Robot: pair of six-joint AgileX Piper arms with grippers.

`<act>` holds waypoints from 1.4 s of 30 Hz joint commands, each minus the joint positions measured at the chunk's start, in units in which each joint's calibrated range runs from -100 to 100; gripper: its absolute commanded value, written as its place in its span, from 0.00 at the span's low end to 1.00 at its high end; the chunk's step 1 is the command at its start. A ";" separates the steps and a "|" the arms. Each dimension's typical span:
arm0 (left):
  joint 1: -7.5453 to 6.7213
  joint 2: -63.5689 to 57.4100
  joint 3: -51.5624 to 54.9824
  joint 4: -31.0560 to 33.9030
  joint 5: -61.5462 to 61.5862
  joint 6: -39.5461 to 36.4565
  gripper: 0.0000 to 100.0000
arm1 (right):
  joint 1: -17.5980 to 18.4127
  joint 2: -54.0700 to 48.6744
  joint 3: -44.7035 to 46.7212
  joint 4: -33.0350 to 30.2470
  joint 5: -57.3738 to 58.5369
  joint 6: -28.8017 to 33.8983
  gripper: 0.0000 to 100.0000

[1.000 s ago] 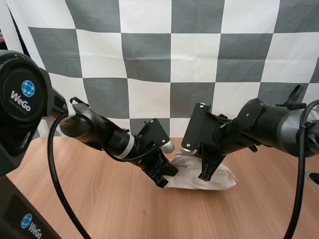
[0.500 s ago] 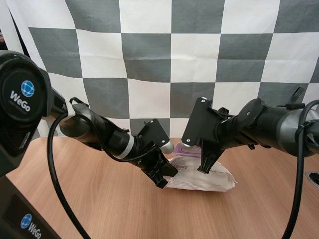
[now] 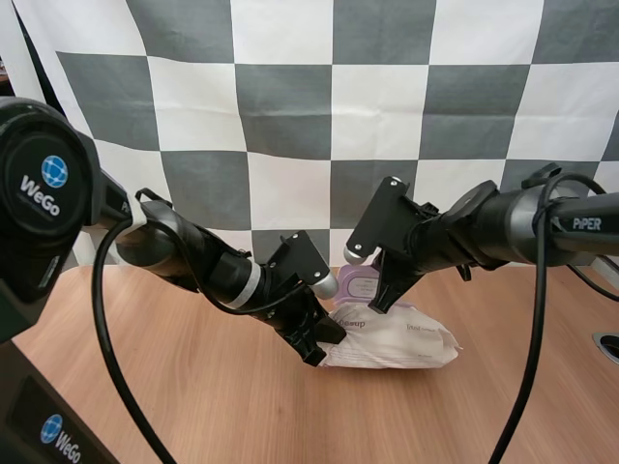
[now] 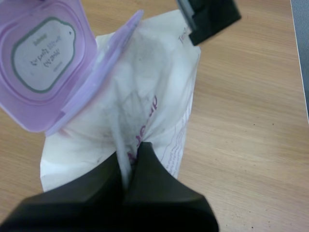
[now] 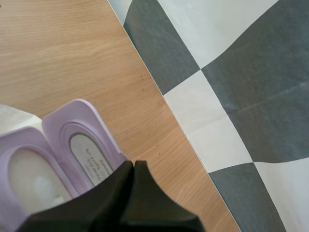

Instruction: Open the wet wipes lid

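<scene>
Table (image 3: 193, 406) of pale wood grain lies nearest, bare along the front. Next, my left gripper (image 3: 314, 350) is low over the board, its two fingers pressed together on a fold of white wrapper at the near end of the pack of wet wipes (image 3: 397, 343). From the left wrist the film shows crimped up between the tips. The pack lies flat on the table, lengthwise away from that grip, white with purple print, creased and slack through the middle. At its far part the lilac lid (image 3: 356, 285) is swung up off its frame (image 5: 21, 183) and stands nearly upright, open, an oval printed label on its face. From the right wrist, lid and frame sit side by side like an opened book, a pale sheet inside the frame. Beyond and above, my right gripper (image 3: 379, 304) hangs tilted down over the pack just beside the lid, its fingers closed together into one dark wedge with nothing between them. The tip lines up with the lid's edge; contact cannot be told.
</scene>
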 commanded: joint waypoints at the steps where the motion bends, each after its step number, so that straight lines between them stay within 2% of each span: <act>1: 0.01 0.00 -0.02 -0.08 -0.10 0.02 0.00 | -0.01 2.86 -1.87 0.00 0.22 -0.01 0.00; 14: 0.01 0.00 -0.02 -0.66 -2.33 0.38 0.00 | -0.01 10.51 -2.31 1.26 0.16 -0.01 0.00; 28: 0.01 0.00 -0.02 -2.16 -2.91 0.87 0.00 | -0.01 12.11 -2.18 1.26 2.99 -0.01 0.00; 35: 0.01 0.00 -0.02 -2.16 -2.91 0.87 0.00 | -0.01 18.23 -2.18 1.26 -2.90 -0.01 0.00; 42: 0.01 0.00 -0.02 -2.14 -3.78 0.87 0.00 | -0.01 20.63 -2.18 1.26 0.17 -0.01 0.00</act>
